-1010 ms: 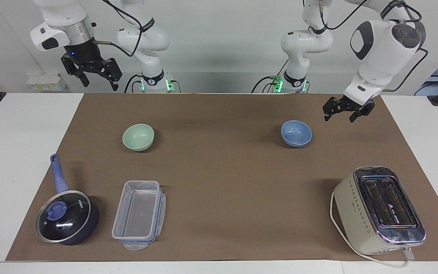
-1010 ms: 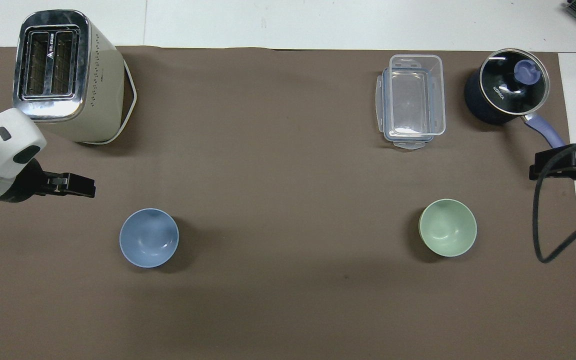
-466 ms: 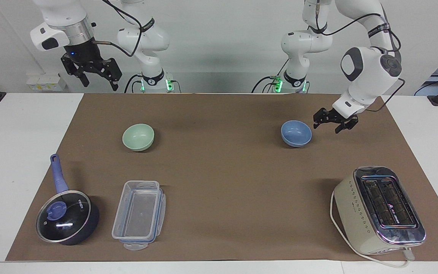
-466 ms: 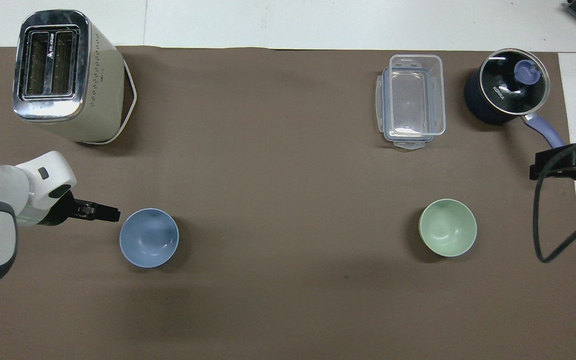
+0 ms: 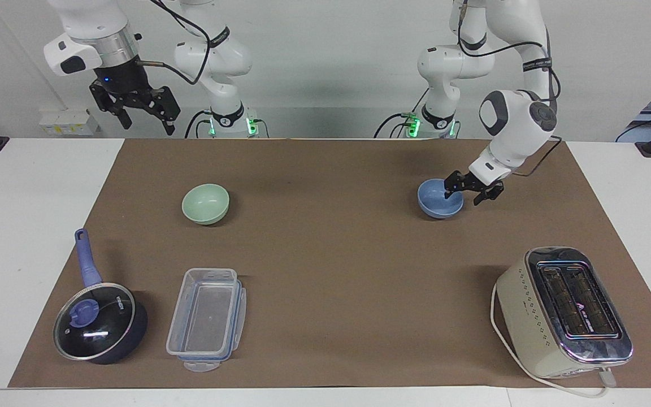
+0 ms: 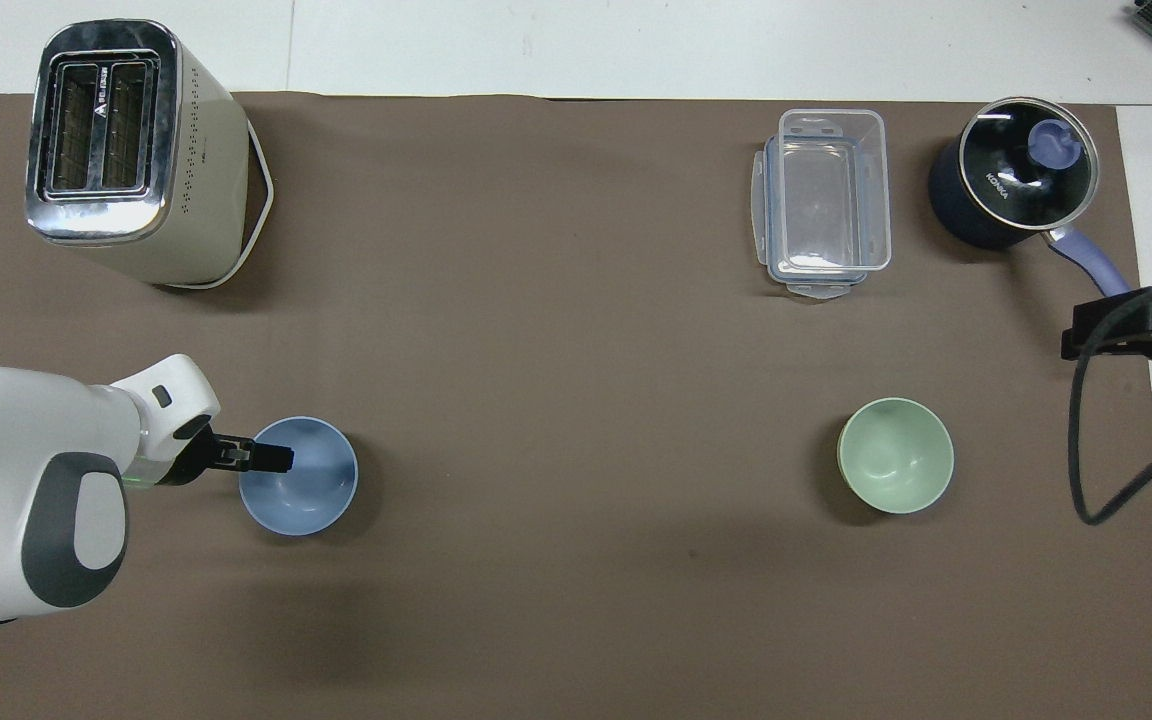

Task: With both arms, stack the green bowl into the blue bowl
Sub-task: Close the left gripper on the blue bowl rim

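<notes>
The facing view shows what the overhead view cannot: the left claw [image 5: 465,193] is down at the small glossy pale periwinkle-blue bowl [image 5: 437,204], spread, one finger inside the rim and one outside on the side toward the left arm's end, not yet pinching. This view also shows the right claw [image 5: 143,114], raised and spread, waiting over the right arm's side of the worktop. From overhead, the left claw [image 6: 271,459] merely overlaps the blue bowl's [image 6: 311,490] rim, and only the black claw and cable of the right arm show.

Counted: two bowls, one cream two-slot toaster [image 5: 565,312], one clear rectangular plastic container [image 5: 207,317], one dark blue saucepan with a glass lid [image 5: 98,323].

The small glossy pale mint-green bowl [image 5: 205,203] sits toward the right arm's end, well apart from the blue bowl. Between them the brown mat [image 5: 325,254] is bare. The other three things stand farther from the robots, along the mat's edge.
</notes>
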Robot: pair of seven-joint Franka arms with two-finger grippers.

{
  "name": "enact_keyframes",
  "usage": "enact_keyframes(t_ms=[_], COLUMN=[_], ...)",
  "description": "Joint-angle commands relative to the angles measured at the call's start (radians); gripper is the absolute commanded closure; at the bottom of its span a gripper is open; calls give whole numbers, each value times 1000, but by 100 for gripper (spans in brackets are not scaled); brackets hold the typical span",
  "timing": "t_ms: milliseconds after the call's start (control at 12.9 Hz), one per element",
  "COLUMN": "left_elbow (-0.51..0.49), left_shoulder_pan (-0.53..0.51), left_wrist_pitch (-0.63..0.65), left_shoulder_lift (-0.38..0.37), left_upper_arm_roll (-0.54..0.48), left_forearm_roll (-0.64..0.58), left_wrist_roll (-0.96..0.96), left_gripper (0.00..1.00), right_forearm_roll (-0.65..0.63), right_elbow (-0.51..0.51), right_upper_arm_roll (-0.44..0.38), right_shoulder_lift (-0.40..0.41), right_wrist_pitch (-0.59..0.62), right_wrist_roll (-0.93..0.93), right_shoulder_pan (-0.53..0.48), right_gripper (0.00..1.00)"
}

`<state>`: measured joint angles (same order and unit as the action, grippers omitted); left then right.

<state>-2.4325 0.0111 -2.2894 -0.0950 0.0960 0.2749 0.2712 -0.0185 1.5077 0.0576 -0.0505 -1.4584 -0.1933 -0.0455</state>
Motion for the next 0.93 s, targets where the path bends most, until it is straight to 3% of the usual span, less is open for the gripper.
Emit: enact_keyframes(t_ms=[0, 78, 155, 466, 855], left_elbow=[-59, -66, -66, -27, 136], left_shoulder_pan=[26, 29, 26, 4, -43], left_wrist_pitch=[-93, -102, -98, -62, 192], left_shoulder_lift=[9, 21, 23, 20, -22], left_upper_arm_roll=[-9, -9, -9, -10, -10], left_forearm_roll=[24, 24, 26, 38, 40], left_wrist_roll=[13, 11, 11, 11, 3], left_gripper=[49, 82, 100, 100, 100], right_forearm_roll=[15, 17, 18, 20, 18], right_elbow=[-11, -11, -11, -9, 12], right_upper_arm_roll=[-2, -2, -2, 7, 8], right_shoulder_lift=[8, 8, 8, 6, 0], right_wrist_pitch=[-4, -4, -5, -8, -52], right_wrist_roll=[0, 0, 0, -12, -14], right_shoulder_pan=[-8, -8, -8, -4, -2], right_gripper=[0, 0, 0, 0, 0])
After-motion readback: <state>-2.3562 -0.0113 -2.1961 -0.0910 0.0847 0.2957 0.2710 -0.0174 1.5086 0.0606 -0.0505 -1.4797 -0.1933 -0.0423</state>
